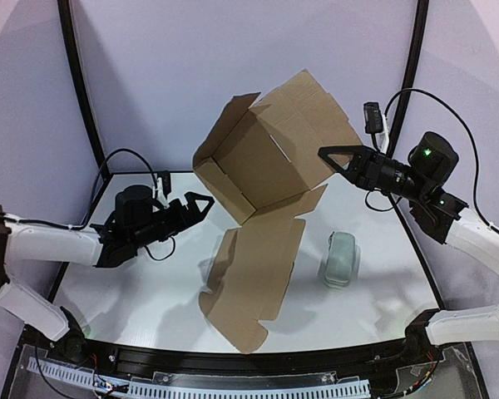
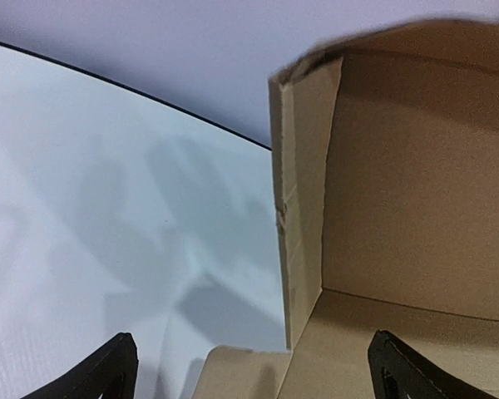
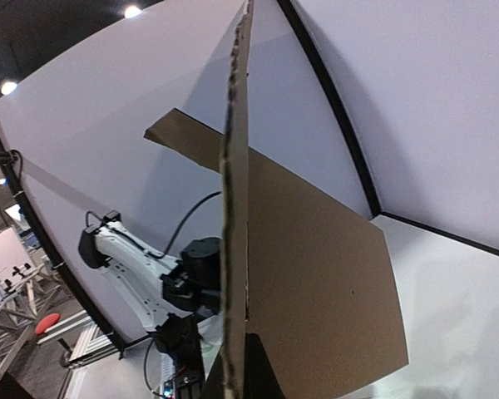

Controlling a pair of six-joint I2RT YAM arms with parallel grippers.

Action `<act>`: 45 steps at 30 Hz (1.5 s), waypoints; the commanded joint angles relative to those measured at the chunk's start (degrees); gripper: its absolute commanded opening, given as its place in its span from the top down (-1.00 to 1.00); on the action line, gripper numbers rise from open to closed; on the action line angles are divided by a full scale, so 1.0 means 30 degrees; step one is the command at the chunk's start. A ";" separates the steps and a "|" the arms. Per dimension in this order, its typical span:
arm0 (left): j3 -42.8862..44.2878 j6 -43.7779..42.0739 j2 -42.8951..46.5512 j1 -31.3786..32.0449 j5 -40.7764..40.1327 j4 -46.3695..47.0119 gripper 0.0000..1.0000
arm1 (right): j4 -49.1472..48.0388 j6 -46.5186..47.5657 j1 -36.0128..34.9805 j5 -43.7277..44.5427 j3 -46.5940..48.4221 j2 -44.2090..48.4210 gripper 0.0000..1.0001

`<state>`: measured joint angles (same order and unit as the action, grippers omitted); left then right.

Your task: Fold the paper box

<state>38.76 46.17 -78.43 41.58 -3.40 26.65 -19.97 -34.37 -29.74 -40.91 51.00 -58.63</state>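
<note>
Brown corrugated box point(image 1: 266, 158) tipped up at centre frame, pinched by the right claw point(image 1: 323, 152).

The box's shallow rectangular tray opens toward the lower left, its creased walls standing. Its long flap point(image 1: 254, 278) trails down flat onto the white worktop point(image 1: 141, 283) toward the bottom centre. The right arm reaches in from the right edge with its forearm slanting up toward the claw and its claw clamped tight on the box's right panel. Its wrist view meets that panel edge-on, showing the ragged fluted edge, and the fingers are cut off below. The left arm stretches low from the left, its claw point(image 1: 195, 208) spread wide just beside the tray's lower-left wall and holding nothing. A pale rounded oblong point(image 1: 341, 259) lies right of the flap.
</note>
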 commanded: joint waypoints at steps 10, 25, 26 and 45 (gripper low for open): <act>0.1932 -0.0326 -0.4178 -0.0064 0.2059 0.6655 -0.55 | -0.5118 -0.3859 -0.0163 -0.1107 0.0071 -0.0105 1.00; 0.2613 0.0011 -0.5824 -0.0077 0.1951 0.8653 0.34 | -0.4611 -0.3740 -0.0253 -0.0664 -0.0862 0.0368 1.00; 0.2608 -0.0115 -0.5739 -0.0066 0.1733 0.8412 0.47 | -0.4417 -0.3568 -0.0243 -0.0574 -0.0954 0.0489 1.00; 0.3287 -0.9683 -0.0174 -0.0063 -0.3021 -0.3981 0.98 | 1.2358 0.4093 -0.0225 1.3147 0.0254 0.5437 -0.97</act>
<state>46.35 27.70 -84.62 41.21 -5.98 29.89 -3.79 -31.35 -30.02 -23.16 48.58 -47.11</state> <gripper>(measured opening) 0.041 0.978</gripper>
